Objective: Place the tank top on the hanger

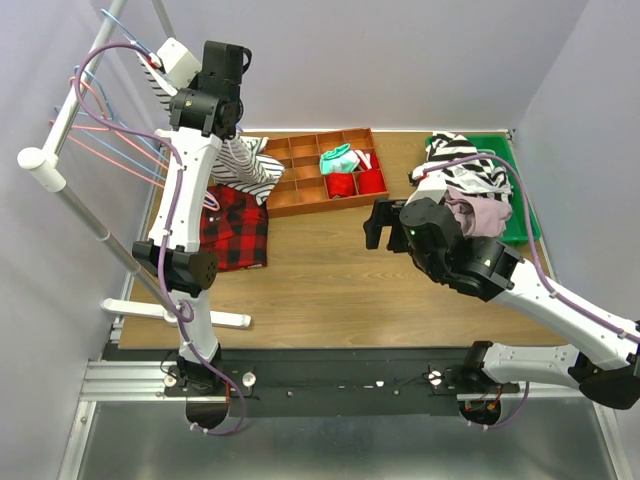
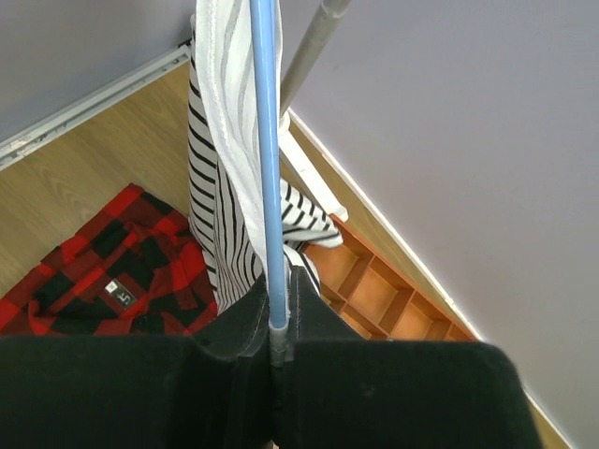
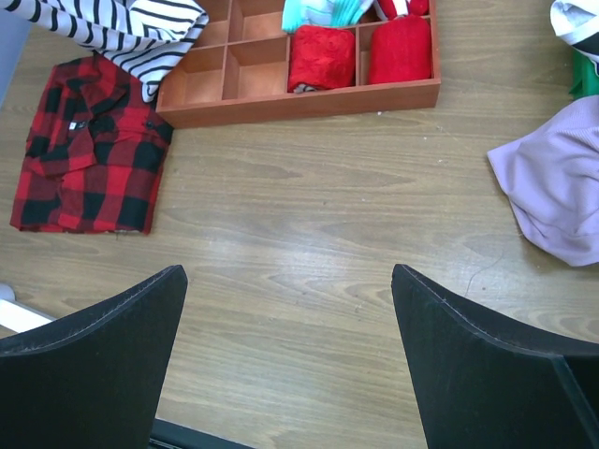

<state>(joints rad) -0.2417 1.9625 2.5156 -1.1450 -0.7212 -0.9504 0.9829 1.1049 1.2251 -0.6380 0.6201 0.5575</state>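
Looks mostly done: the tank top (image 2: 213, 187) hangs draped over the hanger (image 2: 266, 140), held up beside the rail (image 2: 314, 47) (can't tell if both straps sit right). Left gripper (image 2: 278, 313) pinches the blue wire, jaws nearly closed. Right gripper (image 3: 287, 281) gapes wide above the table (image 3: 309, 215), holding nothing.
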